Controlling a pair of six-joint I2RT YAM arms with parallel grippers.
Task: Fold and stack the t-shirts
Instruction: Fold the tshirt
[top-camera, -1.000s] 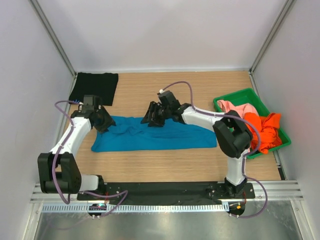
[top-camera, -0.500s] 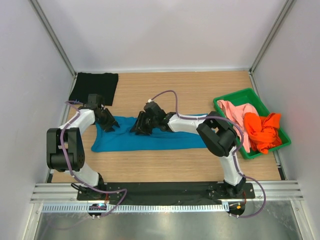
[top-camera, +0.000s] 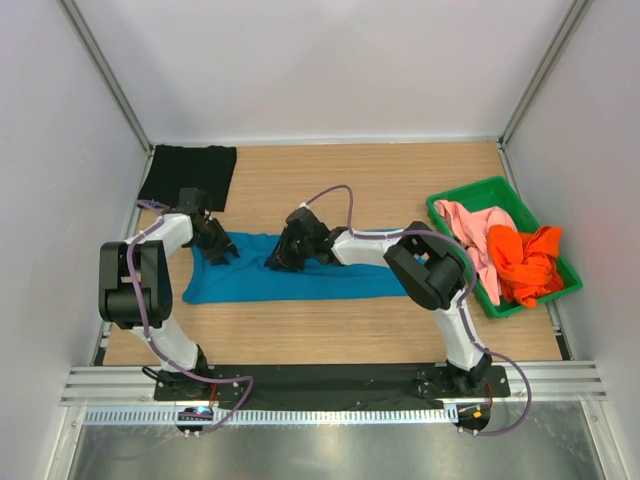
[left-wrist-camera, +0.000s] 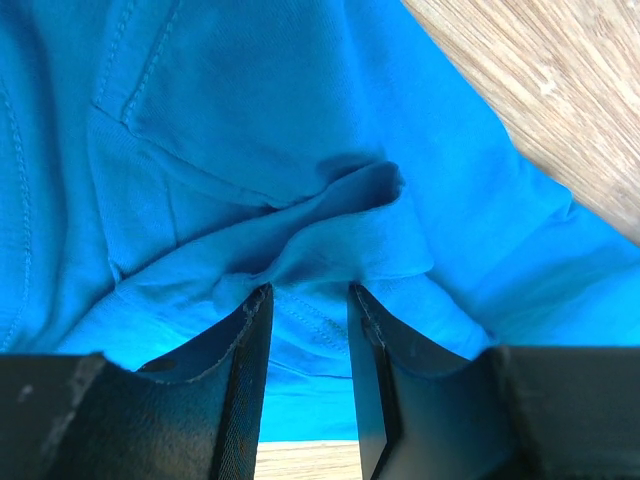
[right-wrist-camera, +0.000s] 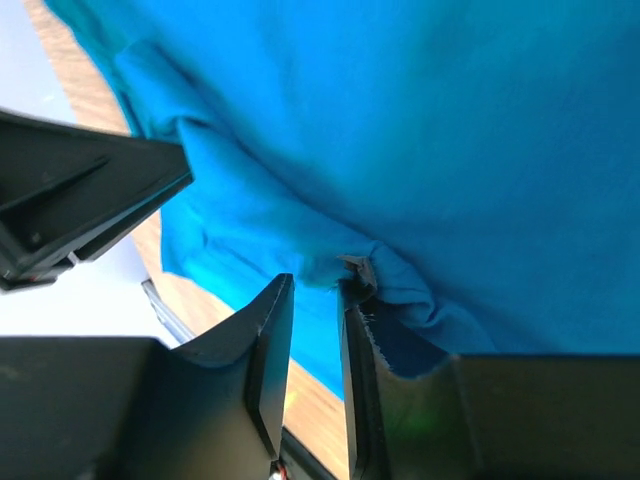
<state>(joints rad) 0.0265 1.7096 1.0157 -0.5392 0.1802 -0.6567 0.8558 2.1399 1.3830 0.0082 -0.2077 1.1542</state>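
Observation:
A teal-blue t-shirt (top-camera: 320, 281) lies spread in a long band across the middle of the table. My left gripper (top-camera: 224, 250) is pressed down on its upper left corner. In the left wrist view a bunched ridge of the teal cloth (left-wrist-camera: 330, 215) fills the space between the tips, and the left gripper (left-wrist-camera: 308, 292) stands partly open over it. My right gripper (top-camera: 279, 258) sits midway between the upper and lower edges, left of the middle. In the right wrist view the right gripper (right-wrist-camera: 316, 284) stands narrowly open astride a small fold of the teal cloth (right-wrist-camera: 400, 285).
A folded black t-shirt (top-camera: 188, 176) lies at the back left corner. At the right, a green tray (top-camera: 478, 190) holds a pink t-shirt (top-camera: 470, 222) and an orange t-shirt (top-camera: 526, 262). Grey walls close in on three sides.
The right arm slid left along the teal shirt and its jaws narrowed. The left arm drew in onto the shirt's corner, its jaws narrowed, then it held still.

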